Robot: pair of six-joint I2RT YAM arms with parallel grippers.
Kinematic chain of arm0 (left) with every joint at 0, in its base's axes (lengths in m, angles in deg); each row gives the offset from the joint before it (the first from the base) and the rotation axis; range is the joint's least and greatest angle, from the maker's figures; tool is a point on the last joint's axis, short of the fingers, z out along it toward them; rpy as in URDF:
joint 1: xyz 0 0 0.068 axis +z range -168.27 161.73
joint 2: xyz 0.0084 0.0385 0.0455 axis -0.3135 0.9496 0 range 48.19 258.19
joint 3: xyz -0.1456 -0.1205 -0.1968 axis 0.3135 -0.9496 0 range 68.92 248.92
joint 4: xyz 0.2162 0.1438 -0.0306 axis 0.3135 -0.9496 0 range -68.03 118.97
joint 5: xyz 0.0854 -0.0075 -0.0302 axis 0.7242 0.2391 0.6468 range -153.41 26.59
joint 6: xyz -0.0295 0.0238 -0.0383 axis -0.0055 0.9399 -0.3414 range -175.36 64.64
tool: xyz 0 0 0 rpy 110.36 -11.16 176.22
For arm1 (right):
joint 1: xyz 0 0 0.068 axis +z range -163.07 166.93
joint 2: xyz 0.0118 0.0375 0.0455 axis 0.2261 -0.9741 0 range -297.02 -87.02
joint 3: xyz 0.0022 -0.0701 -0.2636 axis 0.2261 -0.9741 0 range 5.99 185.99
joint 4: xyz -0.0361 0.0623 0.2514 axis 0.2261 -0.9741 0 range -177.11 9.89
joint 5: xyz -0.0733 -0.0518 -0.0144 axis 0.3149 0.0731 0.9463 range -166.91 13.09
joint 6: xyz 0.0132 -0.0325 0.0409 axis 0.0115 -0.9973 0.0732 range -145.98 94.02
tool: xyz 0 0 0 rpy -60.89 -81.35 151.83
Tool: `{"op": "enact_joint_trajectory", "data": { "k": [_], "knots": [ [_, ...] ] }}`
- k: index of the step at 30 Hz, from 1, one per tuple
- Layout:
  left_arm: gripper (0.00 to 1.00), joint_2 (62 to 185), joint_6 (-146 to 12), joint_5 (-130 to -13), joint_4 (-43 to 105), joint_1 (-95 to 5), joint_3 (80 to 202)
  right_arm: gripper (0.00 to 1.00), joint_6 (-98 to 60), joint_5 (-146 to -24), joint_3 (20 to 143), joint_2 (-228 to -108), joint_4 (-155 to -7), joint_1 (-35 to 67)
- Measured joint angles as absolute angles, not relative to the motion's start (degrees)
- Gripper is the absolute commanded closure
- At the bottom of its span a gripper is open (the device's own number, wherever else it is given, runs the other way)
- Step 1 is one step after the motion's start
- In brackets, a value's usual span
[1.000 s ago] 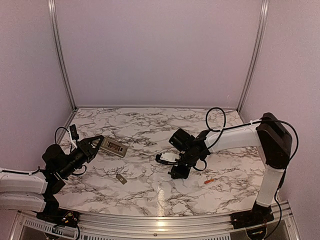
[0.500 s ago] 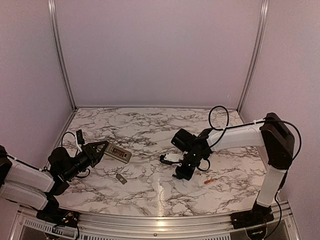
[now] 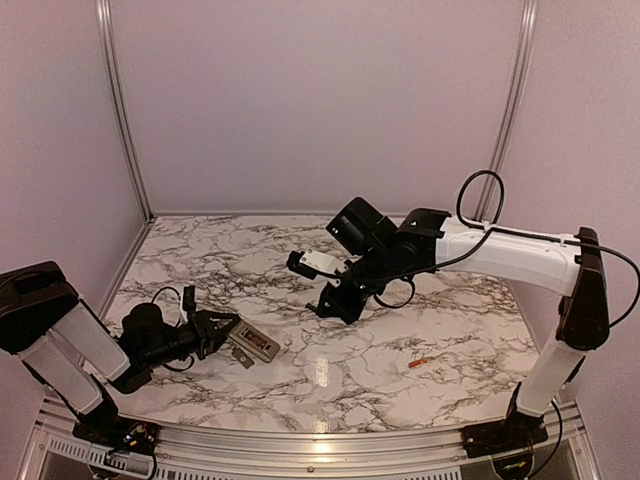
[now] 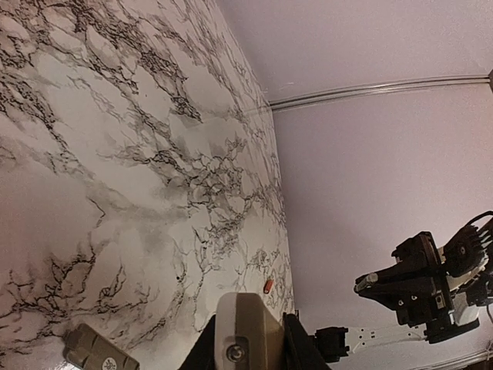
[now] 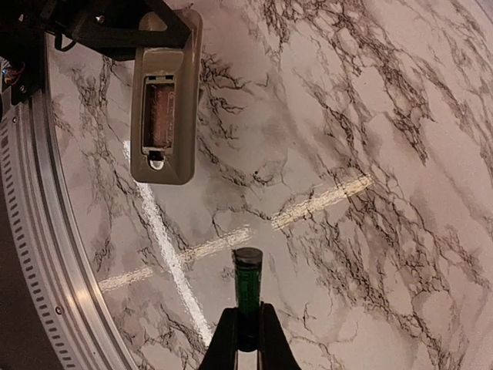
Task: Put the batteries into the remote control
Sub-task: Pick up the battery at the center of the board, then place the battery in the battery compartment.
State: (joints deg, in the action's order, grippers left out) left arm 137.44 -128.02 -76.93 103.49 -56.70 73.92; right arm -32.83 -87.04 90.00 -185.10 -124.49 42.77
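Holds the dark green battery (image 5: pixel 248 281) aloft, far-right of the remote control (image 5: pixel 164 96).
Pinches it by one end in the closed right gripper (image 5: pixel 246 322), well apart from the open recess. Clamps the remote control back-up in the left gripper (image 3: pixel 228 335), near left, recess length roughly in line with the battery. Leaves the orange battery (image 3: pixel 418 363) lying near right.

In the right wrist view the lower end of the dark green battery (image 5: pixel 248 281) is hidden between the jaws, and from above it is too small to pick out in the right gripper (image 3: pixel 322 306). The left wrist view cuts off the remote control (image 4: pixel 248 339) and a flat grey cover piece (image 4: pixel 98 353) at its bottom edge, and the orange-red battery (image 4: pixel 268 286) there is only a speck.
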Motion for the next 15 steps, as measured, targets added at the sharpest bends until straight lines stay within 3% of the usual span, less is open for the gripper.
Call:
{"op": "enact_joint_trajectory", "data": {
  "k": [15],
  "knots": [
    [1.00,139.91,-128.66,-79.77,104.25,-60.42,81.30,1.00,-27.61,-88.44,98.67,-192.71,-127.86,48.99]
  ]
}}
